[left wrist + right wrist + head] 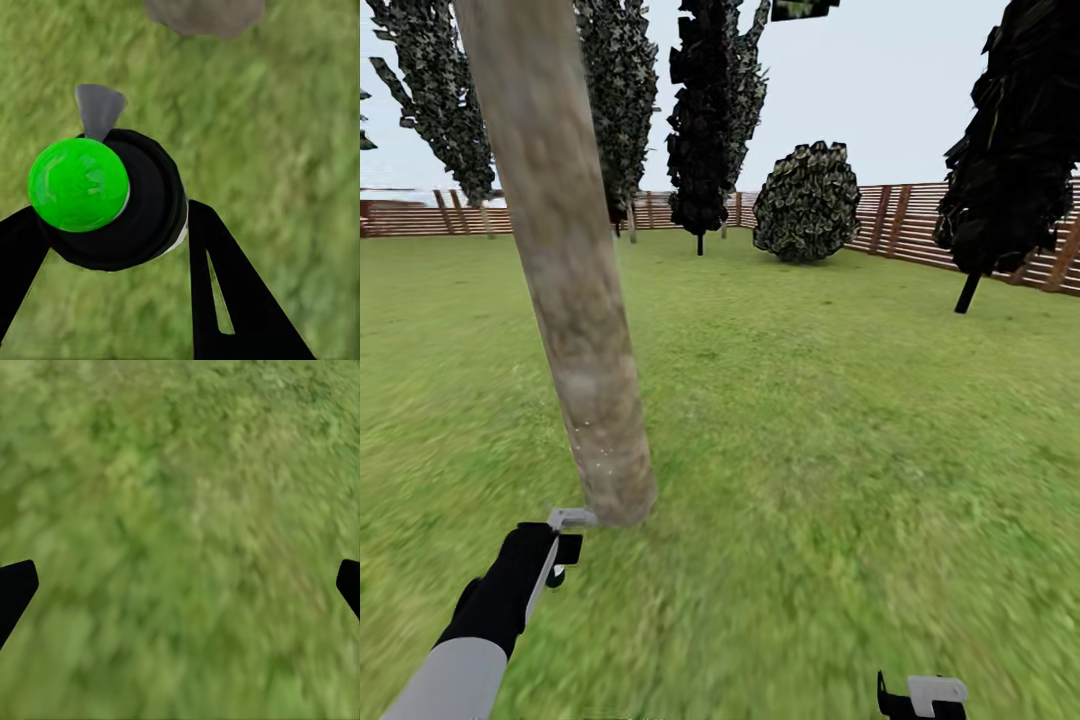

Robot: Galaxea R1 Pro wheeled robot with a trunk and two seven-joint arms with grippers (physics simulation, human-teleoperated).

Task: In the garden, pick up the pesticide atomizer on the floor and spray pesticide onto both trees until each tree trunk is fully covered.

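My left gripper, black at the end of a grey-sleeved arm, sat low at the foot of the mottled grey-tan tree trunk, on the near side of its base. In the left wrist view its black fingers were pinched on the pesticide atomizer, a round black-bodied sprayer with a bright green cap. That differs from the white-and-red colouring I would expect, but it was the thing I held. Its grey nozzle stuck out ahead of the fingers toward the trunk's base, near but not touching. So the spray axis ran from my left hand straight at the trunk, which rose as a long, slightly leaning column from the blotchy green grass. A few tiny white specks showed low on the bark. I judged the higher bark was not yet covered.

Well to the right of the trunk, my right gripper hung near the lower edge of the head view. Its fingers were spread wide over bare grass, holding nothing. The left arm was plainly the nearer one.
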